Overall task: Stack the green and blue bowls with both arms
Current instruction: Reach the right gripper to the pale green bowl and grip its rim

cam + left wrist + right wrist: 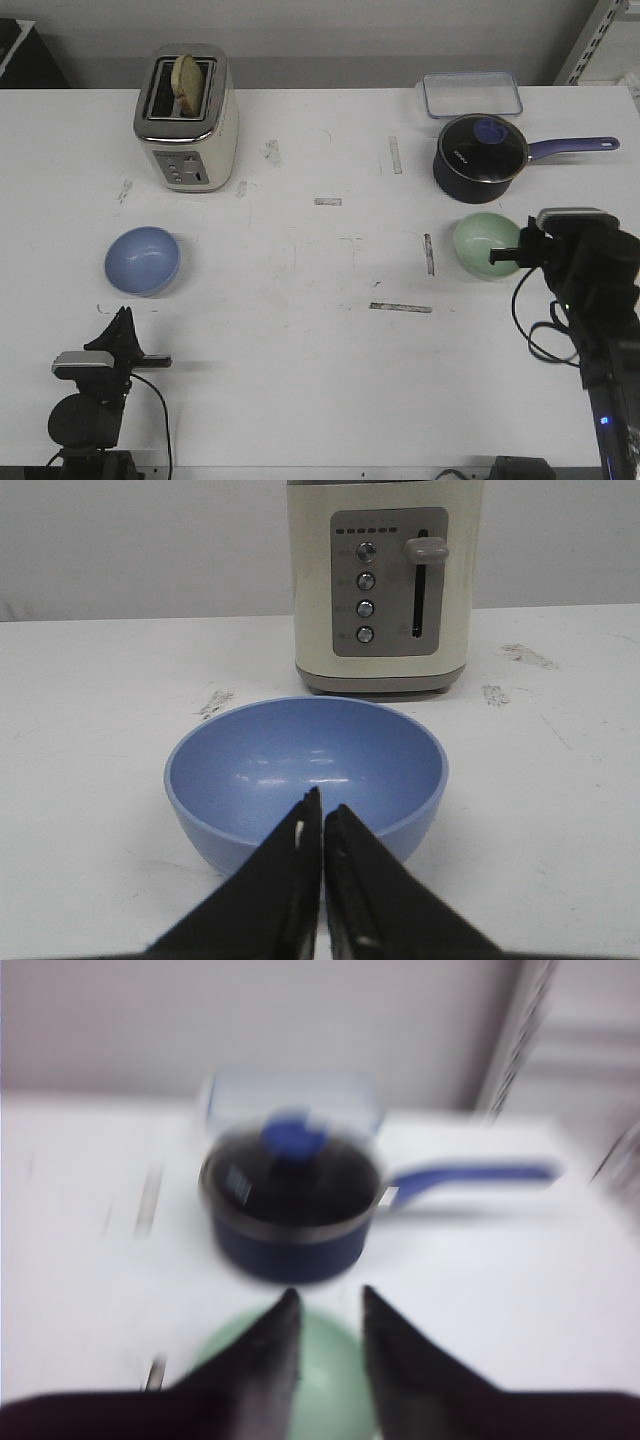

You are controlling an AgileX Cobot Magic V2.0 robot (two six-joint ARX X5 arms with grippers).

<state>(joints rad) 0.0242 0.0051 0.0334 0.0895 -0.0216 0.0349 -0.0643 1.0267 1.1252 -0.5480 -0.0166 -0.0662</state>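
Note:
The pale blue bowl [143,260] stands upright on the white table at the left, in front of the toaster. My left gripper [122,318] is shut and empty, a little nearer than the bowl. In the left wrist view its tips [322,808] point at the blue bowl's [250,770] near rim. The mint green bowl [480,243] stands at the right, in front of the saucepan. My right gripper [498,257] is above its right rim. In the blurred right wrist view the jaws [325,1298] are open, with the green bowl [335,1385] below and between them.
A cream toaster [187,117] with bread in it stands at the back left, and also shows in the left wrist view [385,585]. A dark navy saucepan [480,152] with a purple handle is just behind the green bowl. A clear container [471,94] lies behind it.

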